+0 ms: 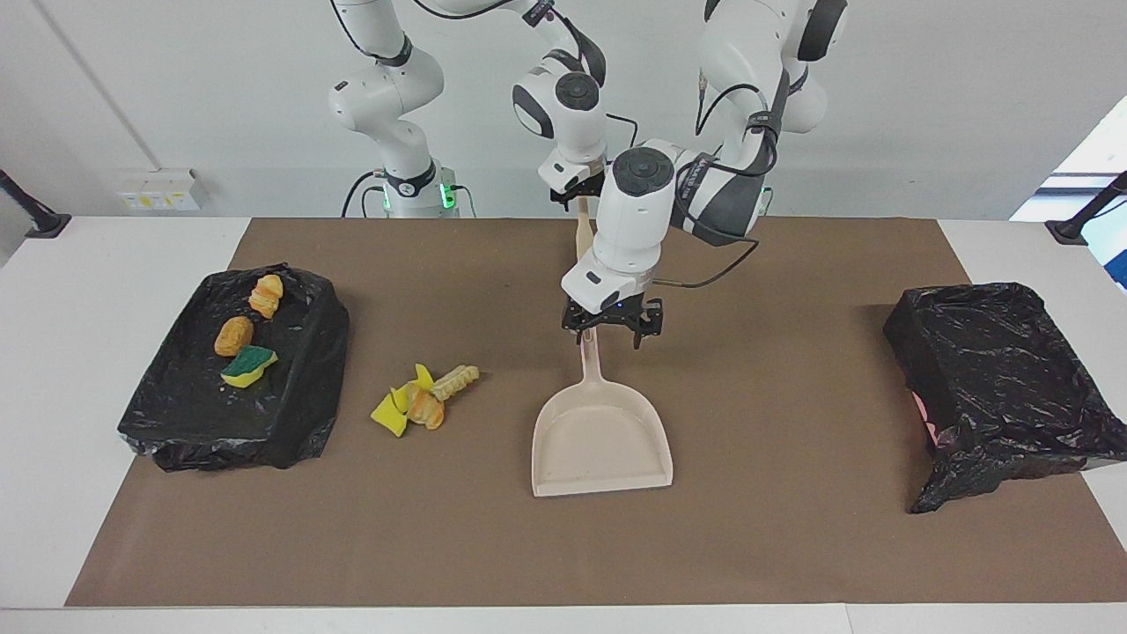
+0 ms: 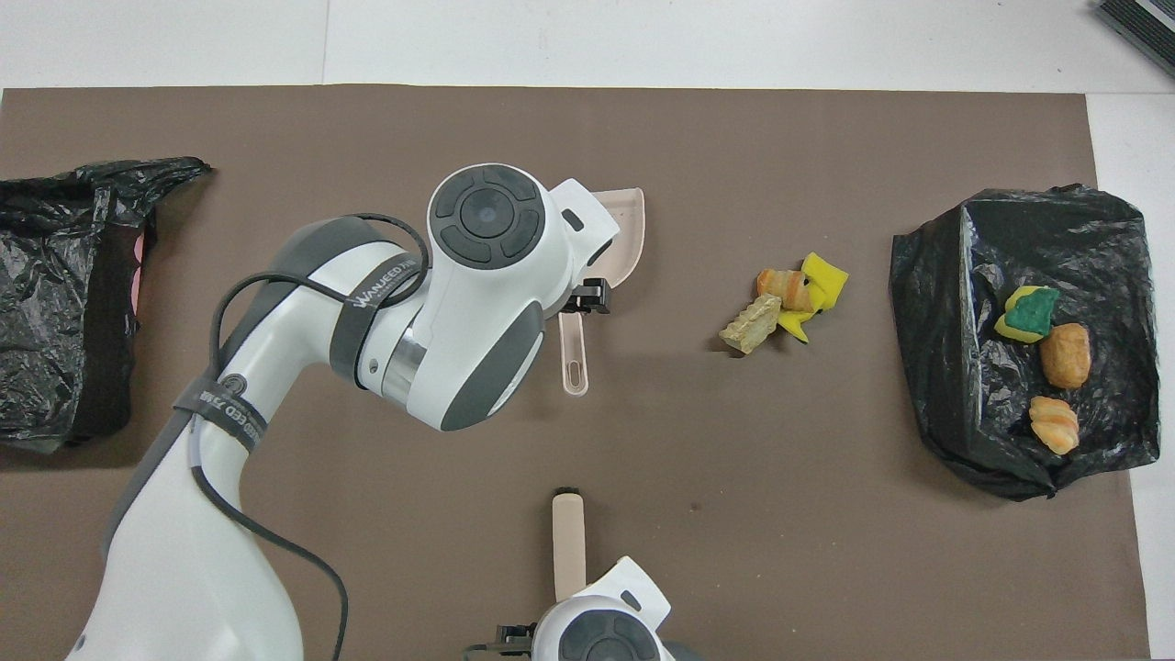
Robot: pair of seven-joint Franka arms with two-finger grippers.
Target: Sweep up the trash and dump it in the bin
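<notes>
A small pile of trash point(image 1: 424, 401) point(image 2: 785, 308), yellow, orange and pale ridged scraps, lies on the brown mat between the beige dustpan point(image 1: 601, 440) point(image 2: 630, 229) and the black-lined bin point(image 1: 290, 414) point(image 2: 945, 367). Three more scraps point(image 1: 242, 330) point(image 2: 1046, 353) rest on that bin. My left gripper point(image 1: 609, 338) is open and well above the dustpan's handle point(image 2: 574, 360). The right gripper point(image 1: 574, 189) hangs open at the top end of the brush point(image 1: 582, 236) point(image 2: 568, 537), which lies nearer the robots than the dustpan.
A second black-lined bin point(image 1: 995, 379) point(image 2: 55, 303) stands at the left arm's end of the table, with something pink showing at its side. The brown mat point(image 1: 792, 546) covers most of the white table. The left arm's wrist hides part of the dustpan from overhead.
</notes>
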